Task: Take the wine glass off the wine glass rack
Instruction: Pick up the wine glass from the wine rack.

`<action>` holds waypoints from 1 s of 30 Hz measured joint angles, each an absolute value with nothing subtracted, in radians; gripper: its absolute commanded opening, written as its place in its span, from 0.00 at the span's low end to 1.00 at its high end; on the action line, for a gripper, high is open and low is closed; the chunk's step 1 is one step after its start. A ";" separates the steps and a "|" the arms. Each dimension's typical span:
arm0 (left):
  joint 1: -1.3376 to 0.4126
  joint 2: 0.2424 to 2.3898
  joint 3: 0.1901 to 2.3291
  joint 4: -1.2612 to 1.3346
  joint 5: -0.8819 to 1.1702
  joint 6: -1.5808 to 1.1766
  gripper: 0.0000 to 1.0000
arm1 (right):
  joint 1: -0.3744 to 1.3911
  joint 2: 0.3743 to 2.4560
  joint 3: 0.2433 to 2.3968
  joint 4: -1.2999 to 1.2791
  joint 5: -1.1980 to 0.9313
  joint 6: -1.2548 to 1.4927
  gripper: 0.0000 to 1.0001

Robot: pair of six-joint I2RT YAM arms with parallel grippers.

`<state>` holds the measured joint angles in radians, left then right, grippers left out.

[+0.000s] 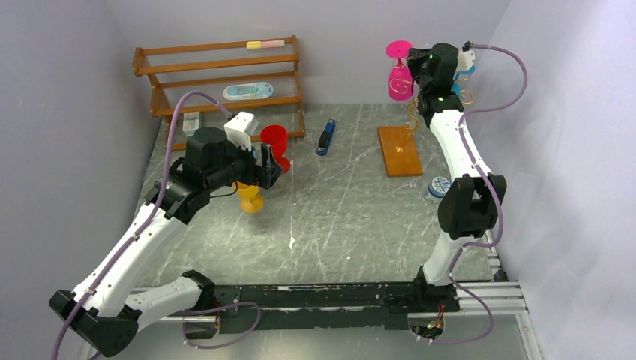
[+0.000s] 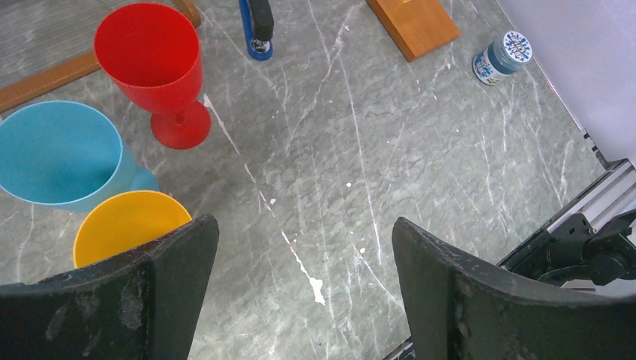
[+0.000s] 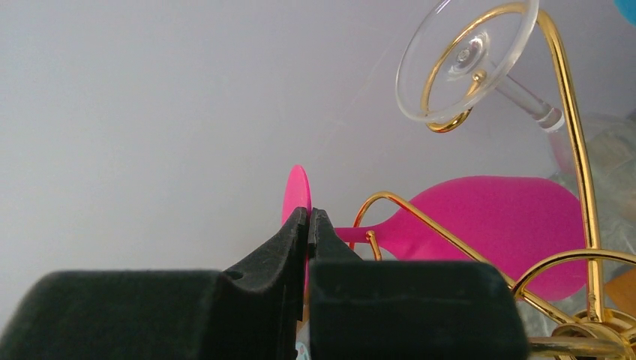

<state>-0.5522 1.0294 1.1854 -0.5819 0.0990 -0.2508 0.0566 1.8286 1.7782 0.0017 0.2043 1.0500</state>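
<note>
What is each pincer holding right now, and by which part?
Right pincer pinches the pink wine glass by its foot disc's edge; left pincer open, holding nothing.

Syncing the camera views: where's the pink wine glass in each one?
Top external: pink wine glass upper right, hanging on the wine glass rack.
Left wrist: not in view.
Right wrist: centre-right, its foot at the shut right claw.
Shared landmark: the rack: gold wire in top and right wrist, wooden base in top and left wrist.
</note>
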 measured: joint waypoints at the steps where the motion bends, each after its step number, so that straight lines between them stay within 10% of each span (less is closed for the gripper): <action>1: -0.552 1.029 1.185 -0.582 0.099 -0.251 0.90 | 0.057 1.829 1.778 0.001 0.207 1.050 0.00; 30: -0.552 1.036 1.185 -0.582 0.117 -0.250 0.90 | 0.078 1.934 1.926 -0.101 0.217 1.025 0.00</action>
<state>-0.5522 1.0363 1.1854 -0.5819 0.1169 -0.2504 0.0784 1.9343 1.9259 -0.1009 0.2173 1.0248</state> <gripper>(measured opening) 0.899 0.043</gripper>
